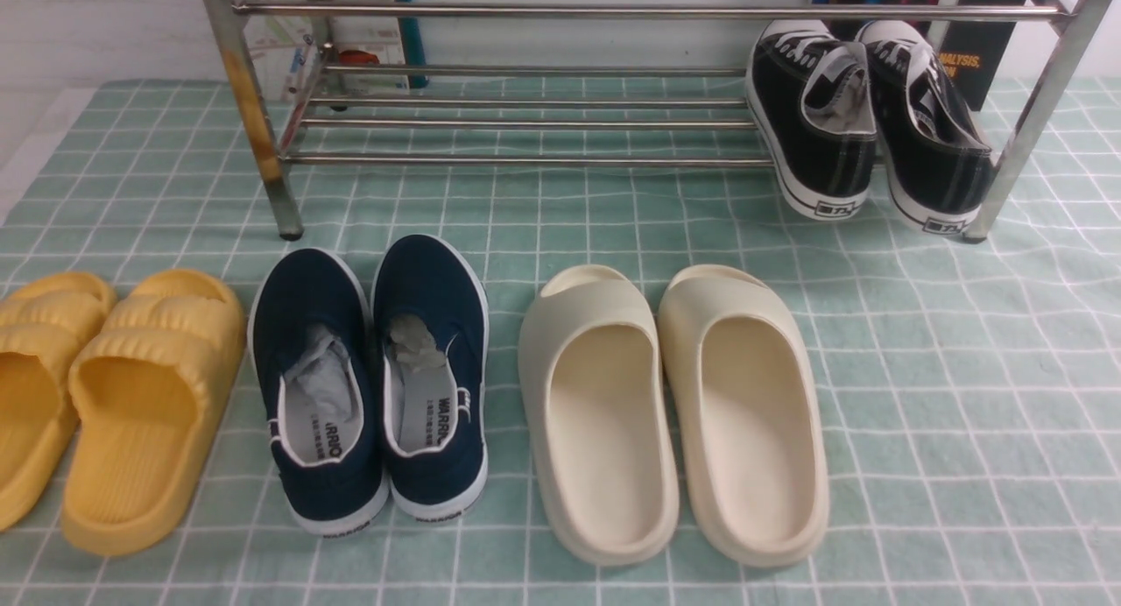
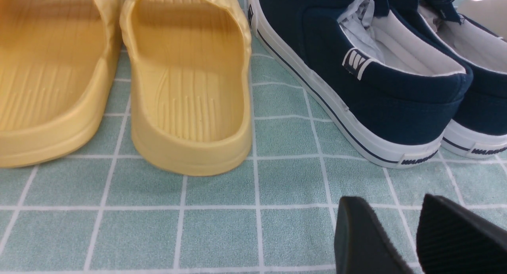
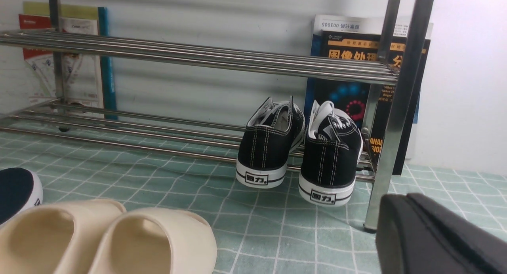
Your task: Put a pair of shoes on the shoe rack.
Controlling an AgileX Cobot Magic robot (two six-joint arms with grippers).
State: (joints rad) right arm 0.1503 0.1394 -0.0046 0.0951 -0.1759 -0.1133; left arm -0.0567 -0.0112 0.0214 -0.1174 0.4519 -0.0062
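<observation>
We see the black canvas sneakers (image 1: pixel 810 142) side by side on the lower bars of the chrome shoe rack (image 1: pixel 525 159), upper right of the frame, heels jutting past its front bar. Across the lower half, yellow slides (image 1: pixel 149 396), navy slip-ons (image 1: pixel 429 308) and cream slides (image 1: pixel 600 413) line the checked green cloth (image 1: pixel 963 369). Our left gripper (image 2: pixel 396 210) hangs with fingers slightly apart near the navy heel, and our right gripper (image 3: pixel 404 218) is closed on nothing.

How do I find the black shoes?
Find the shiny metal shoe rack at the back of the green checked cloth. At its right end, on the lowest bars, sits the pair of shoes. Only they are black with white laces; the navy slip-ons, cream slides and yellow slides lie in front.
</observation>
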